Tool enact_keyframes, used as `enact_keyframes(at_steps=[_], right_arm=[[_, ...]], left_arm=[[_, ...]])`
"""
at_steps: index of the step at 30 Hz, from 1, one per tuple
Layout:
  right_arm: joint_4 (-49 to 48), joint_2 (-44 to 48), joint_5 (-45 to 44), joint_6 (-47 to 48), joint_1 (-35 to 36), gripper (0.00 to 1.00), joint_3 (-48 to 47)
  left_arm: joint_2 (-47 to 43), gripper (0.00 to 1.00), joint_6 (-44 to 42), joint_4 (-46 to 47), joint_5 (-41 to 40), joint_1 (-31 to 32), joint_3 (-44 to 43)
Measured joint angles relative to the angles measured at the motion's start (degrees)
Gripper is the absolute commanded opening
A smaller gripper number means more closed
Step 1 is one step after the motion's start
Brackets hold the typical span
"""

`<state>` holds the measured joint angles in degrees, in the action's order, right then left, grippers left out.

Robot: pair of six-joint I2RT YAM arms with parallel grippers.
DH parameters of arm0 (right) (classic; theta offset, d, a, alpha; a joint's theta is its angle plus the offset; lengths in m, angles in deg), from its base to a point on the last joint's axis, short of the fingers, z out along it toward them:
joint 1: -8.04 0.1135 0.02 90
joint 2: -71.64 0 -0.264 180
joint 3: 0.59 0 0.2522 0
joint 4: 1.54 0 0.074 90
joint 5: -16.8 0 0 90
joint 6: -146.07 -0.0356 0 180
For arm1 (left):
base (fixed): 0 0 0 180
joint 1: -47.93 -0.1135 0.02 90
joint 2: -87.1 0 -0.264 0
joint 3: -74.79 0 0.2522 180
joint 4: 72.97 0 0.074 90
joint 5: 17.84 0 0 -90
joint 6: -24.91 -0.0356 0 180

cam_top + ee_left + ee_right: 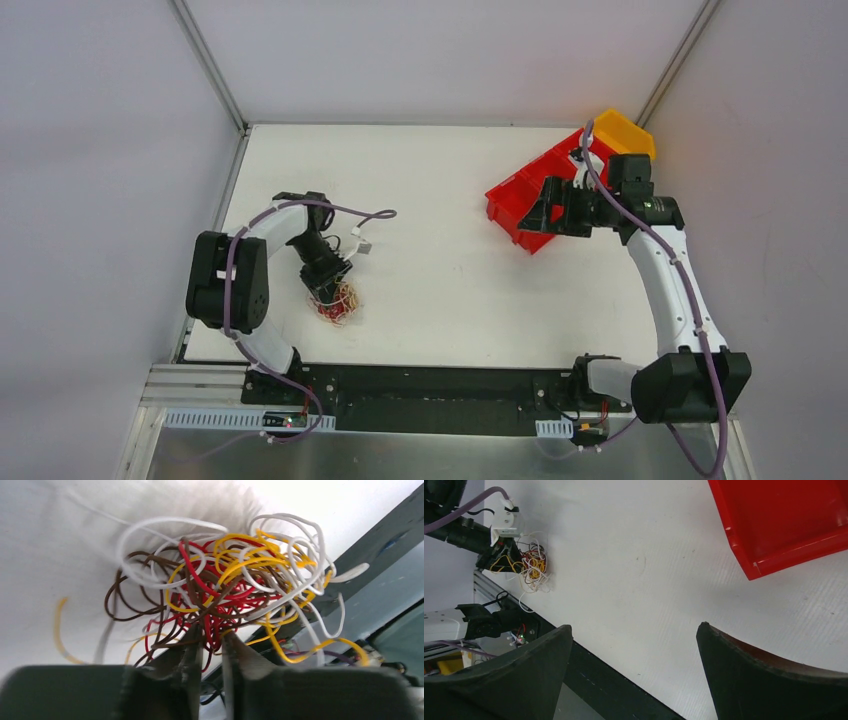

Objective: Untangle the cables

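Note:
The cables (340, 303) form a fist-sized tangle of thin red, yellow, white and brown wires on the white table, near the front left. My left gripper (328, 289) is right at the tangle. In the left wrist view its jaws (212, 636) stand almost closed, with red strands of the cables (225, 580) pinched between them. My right gripper (543, 212) is held high over the red bin on the right, far from the tangle. In the right wrist view it (634, 627) is wide open and empty, and the cables (531, 566) show small at the far left.
A red bin (515, 200) and a yellow bin (626, 130) stand at the back right; the red bin (784, 525) also shows in the right wrist view. The table's front edge and black base rail (440, 385) lie just in front of the tangle.

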<state>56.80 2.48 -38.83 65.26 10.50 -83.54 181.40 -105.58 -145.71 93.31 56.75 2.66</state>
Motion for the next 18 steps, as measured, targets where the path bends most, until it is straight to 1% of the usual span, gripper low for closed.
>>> enact_keyframes(at_steps=[1,4,7,10,12,15,18], right_arm=[[-0.4,-0.5,0.8,-0.4,0.3,0.99,0.1],[-3.3,-1.2,1.5,-2.7,2.0,0.99,1.1],[-7.6,-1.2,1.3,-5.9,5.8,0.99,3.0],[-12.9,-1.4,0.4,-9.4,13.0,0.99,5.4],[-15.3,-2.3,0.2,-10.5,17.6,0.99,6.0],[-20.3,-4.6,-0.9,-11.7,25.6,0.99,6.2],[-25.1,-6.9,-2.0,-12.1,31.1,0.99,6.1]], left_arm=[[0.6,0.00,0.7,0.2,0.7,0.1,0.0],[0.2,0.00,2.9,0.2,4.8,0.2,-0.9],[-4.7,0.00,6.5,2.4,12.5,0.2,-2.8],[-12.6,0.00,11.0,6.4,20.6,0.2,-4.5],[-16.1,0.00,13.4,8.1,24.8,0.3,-5.7],[-18.1,0.00,15.9,9.9,30.1,0.3,-7.6],[-17.8,0.00,18.0,11.2,33.4,0.7,-8.3]])
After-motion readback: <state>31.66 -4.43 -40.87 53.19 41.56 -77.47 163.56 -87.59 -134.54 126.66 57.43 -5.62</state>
